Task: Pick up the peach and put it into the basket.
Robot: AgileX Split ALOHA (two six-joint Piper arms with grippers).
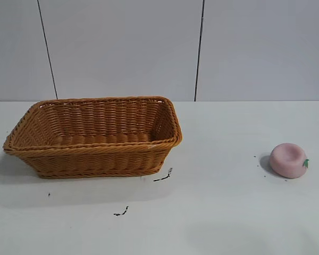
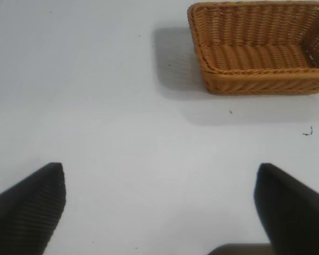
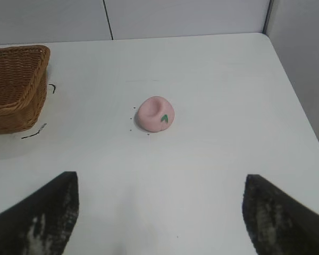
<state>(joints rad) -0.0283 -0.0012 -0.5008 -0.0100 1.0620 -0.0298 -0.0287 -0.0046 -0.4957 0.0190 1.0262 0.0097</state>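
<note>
Peach waits alone on the white bench, dimple up and green leaf showing, well apart from the basket it is bound for. Nearest the right wrist camera, the right tool hangs above bare bench with its dark fingers spread wide and nothing between them, tilted down toward the fruit ahead; that wide spread looks chosen so the flattish toy can slip between the fingers once the arm closes in. The peach sits roughly centred in the gap as that camera sees it, which suggests the approach is lined up but no contact has been made.

On the other side, the left tool is likewise spread and holds nothing, poised over open bench near the basket's end and apparently idle.

Farther back, the orange-brown wicker basket stands upright on the bench, its flared sides and braided rim open to the top. Its woven floor is bare: nothing lies inside. A few small dark scraps lie on the bench just beside its near corner. By this reading the task has barely begun, with the pick-up and the carry across to the basket both still to do.
</note>
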